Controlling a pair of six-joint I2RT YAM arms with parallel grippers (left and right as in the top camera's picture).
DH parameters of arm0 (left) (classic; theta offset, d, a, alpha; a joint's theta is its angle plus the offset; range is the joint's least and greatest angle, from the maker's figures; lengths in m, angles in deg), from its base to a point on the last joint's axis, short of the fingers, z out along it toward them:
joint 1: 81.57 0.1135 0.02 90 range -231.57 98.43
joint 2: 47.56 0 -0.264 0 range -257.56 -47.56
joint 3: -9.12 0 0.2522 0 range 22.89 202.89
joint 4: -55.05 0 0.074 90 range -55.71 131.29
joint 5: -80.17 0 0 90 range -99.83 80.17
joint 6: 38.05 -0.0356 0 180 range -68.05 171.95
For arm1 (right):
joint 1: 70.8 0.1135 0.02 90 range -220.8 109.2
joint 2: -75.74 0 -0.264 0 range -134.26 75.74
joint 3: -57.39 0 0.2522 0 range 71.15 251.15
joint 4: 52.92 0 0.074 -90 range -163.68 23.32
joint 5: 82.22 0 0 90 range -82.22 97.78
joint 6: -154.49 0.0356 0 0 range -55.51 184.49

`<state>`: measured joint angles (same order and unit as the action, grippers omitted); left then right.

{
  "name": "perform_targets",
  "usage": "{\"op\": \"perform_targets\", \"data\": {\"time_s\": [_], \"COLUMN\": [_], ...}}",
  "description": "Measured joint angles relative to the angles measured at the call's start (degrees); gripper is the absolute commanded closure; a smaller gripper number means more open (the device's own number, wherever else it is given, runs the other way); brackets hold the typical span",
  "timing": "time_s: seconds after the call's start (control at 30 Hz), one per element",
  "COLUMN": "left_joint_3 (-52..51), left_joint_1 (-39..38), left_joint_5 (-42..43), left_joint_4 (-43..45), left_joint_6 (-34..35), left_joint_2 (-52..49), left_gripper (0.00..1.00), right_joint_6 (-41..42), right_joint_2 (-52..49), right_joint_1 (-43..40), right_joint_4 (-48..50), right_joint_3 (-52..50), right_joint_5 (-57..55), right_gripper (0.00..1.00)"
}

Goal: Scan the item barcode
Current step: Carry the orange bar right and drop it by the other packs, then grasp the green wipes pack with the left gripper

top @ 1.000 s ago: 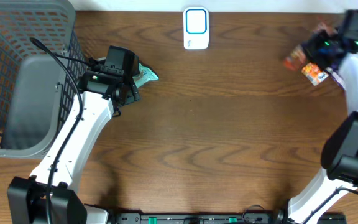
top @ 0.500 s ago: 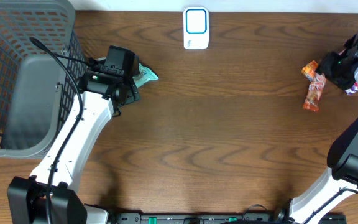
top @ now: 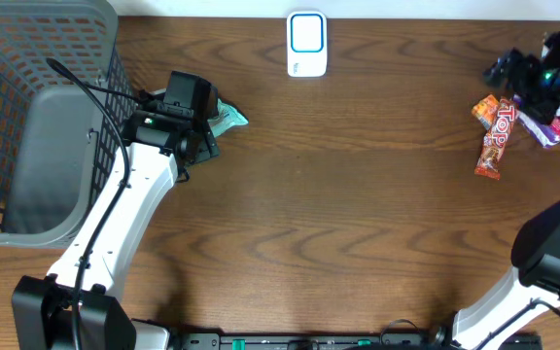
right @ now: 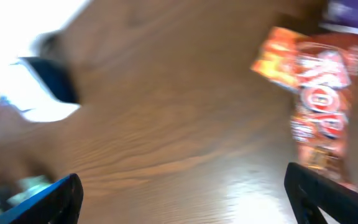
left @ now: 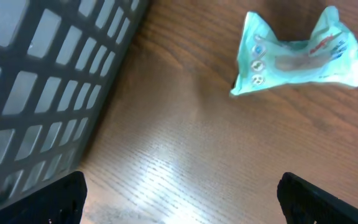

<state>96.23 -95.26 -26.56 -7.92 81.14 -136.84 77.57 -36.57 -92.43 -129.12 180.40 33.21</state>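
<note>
**Both grippers spread, no item in hand**

Overhead: the red snack bar (top: 495, 136) lies flat near the right edge of the worktop (top: 358, 224), close to a purple packet (top: 555, 126). The scanner (top: 306, 44) sits at mid far edge. A teal packet (top: 227, 118) lies just beside the basket (top: 27, 117).

Left wrist: the left gripper (left: 179, 202) is spread wide and empty. The teal packet lies ahead of it, untouched.

Right wrist (blurred): the right gripper (right: 185, 202) is spread wide, pinching nothing. The bar is ahead, to its right.

Judgement: pinch the bar across its narrow width at mid-length. Keep the barcode side uncovered and facing the scanner.
</note>
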Motion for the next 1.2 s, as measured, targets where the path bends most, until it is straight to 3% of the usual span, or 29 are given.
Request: {"op": "perform_targets", "data": {"time_s": [0.13,0.37,0.53,0.67,0.8,0.93,1.2], "left_joint_3": [-0.2,-0.2,-0.3,-0.3,-0.3,-0.3,-0.4], "left_joint_1": [0.0,0.0,0.2,0.1,0.5,0.2,-1.7], "left_joint_5": [1.3,5.9,19.2,24.0,24.1,23.2,8.3], "left_joint_4": [8.9,10.8,18.9,22.4,25.7,26.0,29.9], "left_joint_6": [1.3,1.8,-9.2,-15.6,-19.6,-29.4,-39.8], "left_joint_2": [-0.1,-0.1,-1.2,-4.2,-8.7,-13.6,-20.2], "left_gripper": [0.02,0.02,0.02,0.01,0.01,0.01,0.02], "right_joint_6": [0.0,0.0,0.0,0.0,0.0,0.0,0.0], "right_joint_2": [1.0,1.0,1.0,1.0,1.0,1.0,1.0], "right_joint_1": [0.0,0.0,0.0,0.0,0.0,0.0,0.0], "right_joint_4": [0.1,0.0,-0.1,-0.1,-0.1,-0.1,-0.1], "right_joint_3": [0.4,0.4,0.4,0.4,0.4,0.4,0.4], "right_joint_5": [3.6,2.0,1.5,1.3,1.1,1.0,0.9], "right_gripper": [0.01,0.01,0.01,0.01,0.01,0.01,0.01]}}
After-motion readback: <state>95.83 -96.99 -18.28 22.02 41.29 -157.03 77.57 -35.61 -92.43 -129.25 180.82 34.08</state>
